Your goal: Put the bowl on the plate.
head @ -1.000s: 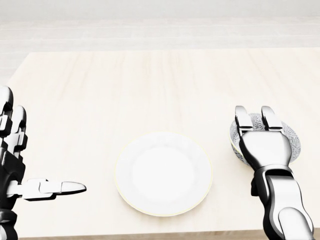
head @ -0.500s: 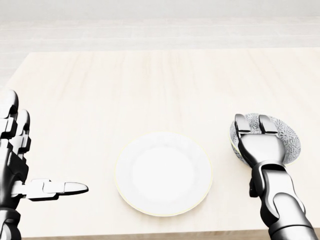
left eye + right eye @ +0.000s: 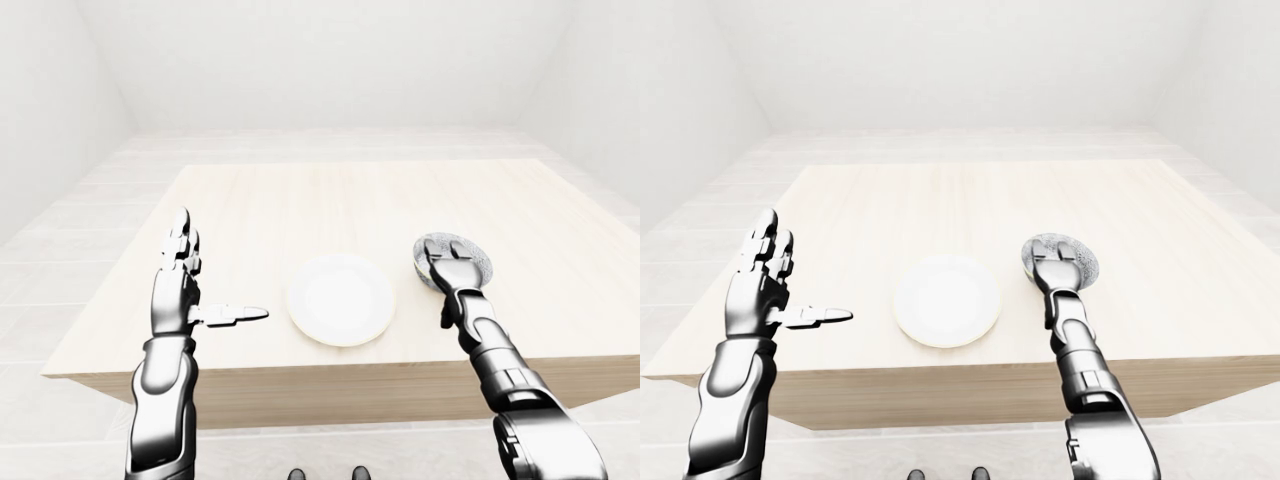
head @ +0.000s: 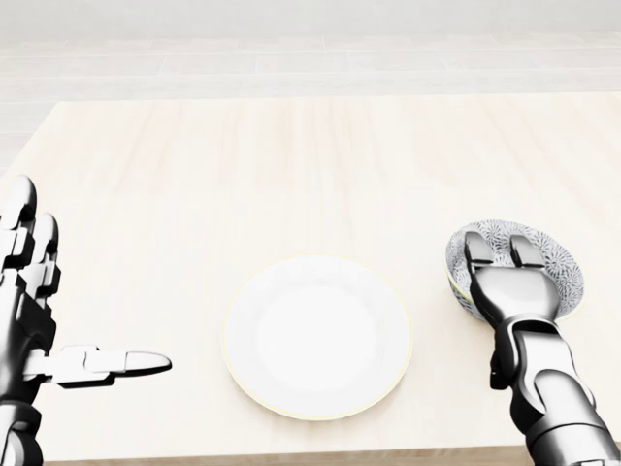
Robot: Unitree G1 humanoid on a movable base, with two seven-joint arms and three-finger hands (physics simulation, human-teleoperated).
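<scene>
- Spotted at lower middle of head view: white plate [image 4: 317, 337], flat on pale wooden surface [image 4: 291, 165], near its bottom edge.
- To the right of plate, apart from it with bare wood between: bowl [image 4: 565, 272], speckled grey pattern inside, upright on the surface. Not on the plate.
- Right hand [image 4: 512, 286] laid over bowl's lower rim in head view, reaching in from bottom right.
- Two fingers [image 4: 477, 250] hooked over the rim and dipping into the bowl, touching it.
- Thumb hidden beneath palm; cannot tell whether the grip on the bowl is closed or merely resting.
- Left hand [image 4: 29, 311] at far left of head view, released and empty, palm edge-on.
- Fingers of that hand pointing toward top of view, thumb [image 4: 116, 366] stuck out sideways toward the plate but well short of it.
- Left hand raised above the surface in left-eye view, touching nothing.
- Around the surface: pale tiled floor [image 3: 60, 250] and plain white walls.
</scene>
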